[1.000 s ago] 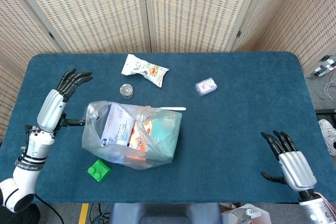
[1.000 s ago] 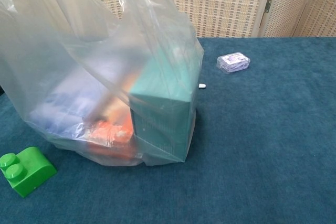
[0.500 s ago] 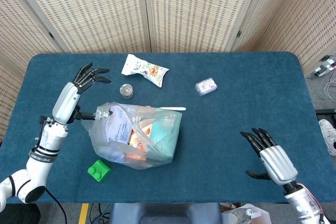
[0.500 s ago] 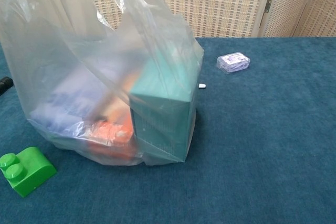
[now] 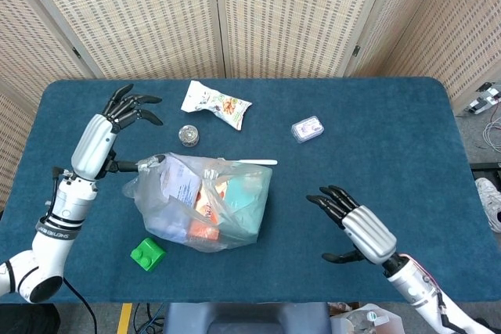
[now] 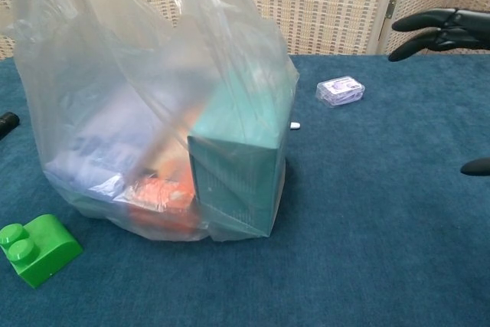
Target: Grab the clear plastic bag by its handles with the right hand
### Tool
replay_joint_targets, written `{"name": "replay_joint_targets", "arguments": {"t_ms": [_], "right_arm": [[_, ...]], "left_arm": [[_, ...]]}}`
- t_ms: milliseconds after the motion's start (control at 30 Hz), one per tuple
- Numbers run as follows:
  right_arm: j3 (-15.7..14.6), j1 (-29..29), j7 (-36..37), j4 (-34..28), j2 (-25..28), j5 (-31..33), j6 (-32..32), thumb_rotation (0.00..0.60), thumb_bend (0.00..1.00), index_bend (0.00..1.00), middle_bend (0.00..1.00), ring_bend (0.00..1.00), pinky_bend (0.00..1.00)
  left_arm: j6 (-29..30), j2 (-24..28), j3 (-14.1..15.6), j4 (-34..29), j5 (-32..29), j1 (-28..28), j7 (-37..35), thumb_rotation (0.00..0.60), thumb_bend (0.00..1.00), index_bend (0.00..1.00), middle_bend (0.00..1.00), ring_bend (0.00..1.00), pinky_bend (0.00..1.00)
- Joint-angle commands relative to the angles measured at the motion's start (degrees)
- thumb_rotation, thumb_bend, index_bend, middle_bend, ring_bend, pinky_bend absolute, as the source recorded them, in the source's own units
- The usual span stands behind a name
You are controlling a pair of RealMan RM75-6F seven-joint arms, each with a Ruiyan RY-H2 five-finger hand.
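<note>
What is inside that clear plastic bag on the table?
Through the clear plastic bag show a teal box, something orange and a white-and-blue printed packet. The crumpled film blurs them, so anything behind stays hidden.

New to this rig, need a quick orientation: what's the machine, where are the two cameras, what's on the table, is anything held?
It is a two-armed robot with human-like hands, steered remotely by a person. The head view looks down from above; the chest view looks forward from low down, close behind the bag.

On the blue table sits a clear plastic bag holding a teal box and other packages. Around it lie a green toy block, a snack packet, a small round jar, a small clear case and a thin white stick.

The left hand is at the bag's left edge, thumb touching the plastic; whether it actually grips is unclear. The right hand holds nothing, fingers spread, apart from the bag on its right.
</note>
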Motion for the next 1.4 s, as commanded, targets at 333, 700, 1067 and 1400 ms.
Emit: {"name": "replay_joint_targets", "arguments": {"t_ms": [333, 700, 1067, 1400], "right_arm": [[3.5, 9.6, 13.7, 0.1, -5.2, 0.7, -3.5, 0.600, 0.01, 0.00, 0.09, 0.01, 0.06], [7.3, 18.2, 23.7, 0.6, -10.4, 6.4, -10.0, 0.600, 0.00, 0.00, 0.09, 0.01, 0.06], [9.8, 25.3, 38.4, 4.5, -17.0, 8.9, -13.2, 0.600, 0.00, 0.00, 0.09, 0.01, 0.06], [10.7, 28.8, 48.1, 7.3, -22.2, 11.6, -13.4, 0.600, 0.02, 0.01, 0.18, 0.07, 0.13]], "left_arm": [[0.3, 1.4, -0.7, -1.6, -2.0, 0.1, 1.4, 0.600, 0.14, 0.41, 0.23, 0.18, 0.00], [0.4, 2.0, -0.8, -3.1, -3.0, 0.1, 3.1, 0.600, 0.14, 0.41, 0.23, 0.18, 0.00], [-0.1, 2.0, -0.8, -3.2, -4.1, -0.1, 4.0, 0.600, 0.14, 0.41, 0.23, 0.18, 0.00], [-0.1, 2.2, -0.7, -3.0, -4.1, 0.0, 3.8, 0.600, 0.14, 0.41, 0.23, 0.18, 0.00]]}}
